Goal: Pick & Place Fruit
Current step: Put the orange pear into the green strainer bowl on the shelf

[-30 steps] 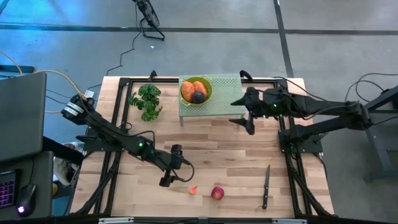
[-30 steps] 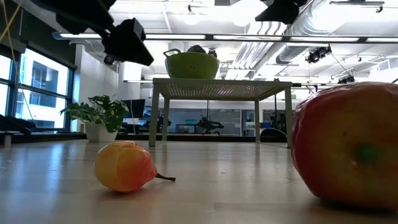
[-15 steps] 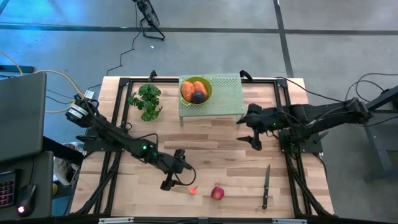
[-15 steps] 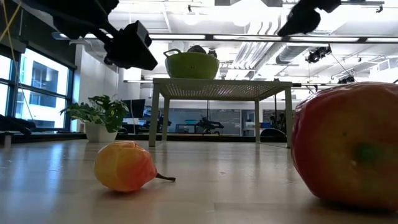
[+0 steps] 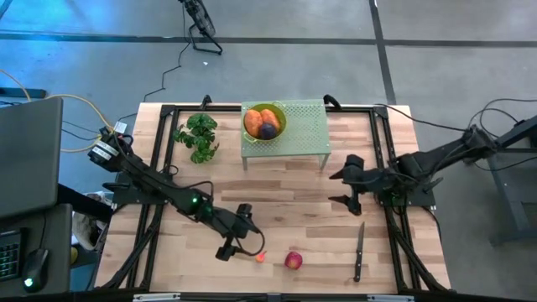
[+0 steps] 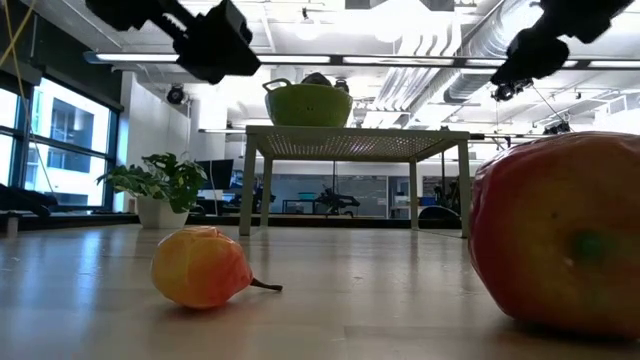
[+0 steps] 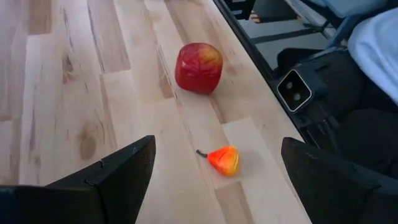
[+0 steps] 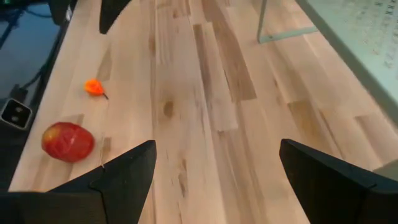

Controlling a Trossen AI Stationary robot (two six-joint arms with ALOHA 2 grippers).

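Observation:
A red apple and a small orange-red fruit with a stem lie on the wooden table near its front edge; both show in the left wrist view, apple, small fruit. A green bowl holding orange pieces and a dark purple one stands on a perforated green stand at the back. My left gripper hangs open just left of the small fruit, above the table. My right gripper is open and empty at mid-right.
A leafy green plant stands at the back left. A slim black-handled knife lies near the front right. Bare wood lies between the two grippers.
My left gripper has moved toward the table's near edge and a little right, staying open beside the small orange-red fruit. My right gripper has drawn away from the green stand toward the near and right side. The fruit has not moved.

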